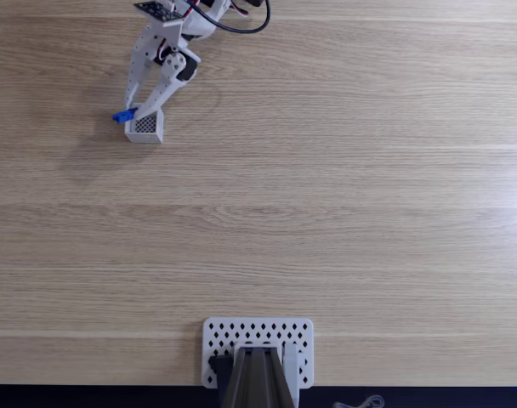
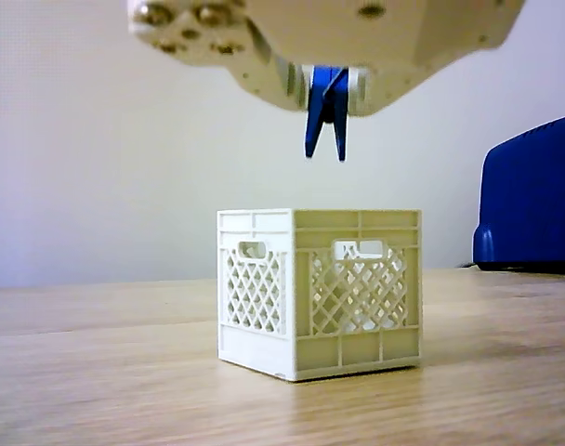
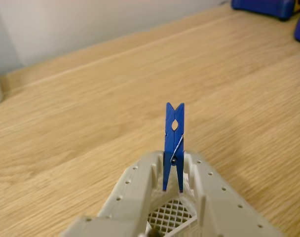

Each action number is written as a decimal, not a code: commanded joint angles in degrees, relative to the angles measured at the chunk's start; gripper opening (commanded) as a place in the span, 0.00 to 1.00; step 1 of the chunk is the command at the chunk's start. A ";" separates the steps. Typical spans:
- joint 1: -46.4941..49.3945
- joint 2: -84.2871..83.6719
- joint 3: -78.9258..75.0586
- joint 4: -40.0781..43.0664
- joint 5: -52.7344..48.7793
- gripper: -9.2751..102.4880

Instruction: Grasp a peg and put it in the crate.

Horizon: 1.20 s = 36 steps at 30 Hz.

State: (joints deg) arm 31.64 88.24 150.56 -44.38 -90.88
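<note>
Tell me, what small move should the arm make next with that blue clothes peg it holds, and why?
Probably open the gripper and let go. The side view shows the blue clothes peg pinched between the fingers, hanging upright above the small white lattice crate's open top, not yet inside. The wrist view shows the crate's mesh bottom below. A slight lowering first might make the drop surer.

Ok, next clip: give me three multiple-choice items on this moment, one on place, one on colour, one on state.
1. Where is the peg?
A. above the crate
B. inside the crate
C. lying on the table

2. What colour is the peg?
A. red
B. blue
C. green

3. What is the end effector doing?
A. open and empty
B. shut on the crate
C. shut on the peg

Key: 1 A, the other view shows it hanging clear above the crate; 2 B, blue in all views; 3 C, the wrist view shows it clamped between the fingers.
</note>
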 commanded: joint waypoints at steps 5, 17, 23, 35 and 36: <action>0.53 0.97 -3.60 -0.18 5.54 0.10; 0.70 1.76 -3.69 1.67 6.77 0.24; 1.76 3.25 -3.60 1.76 6.94 0.19; -1.32 26.46 -3.87 18.63 26.37 0.08; -2.20 29.09 -4.04 21.45 29.88 0.08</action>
State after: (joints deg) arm 32.26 104.41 150.56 -30.23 -71.10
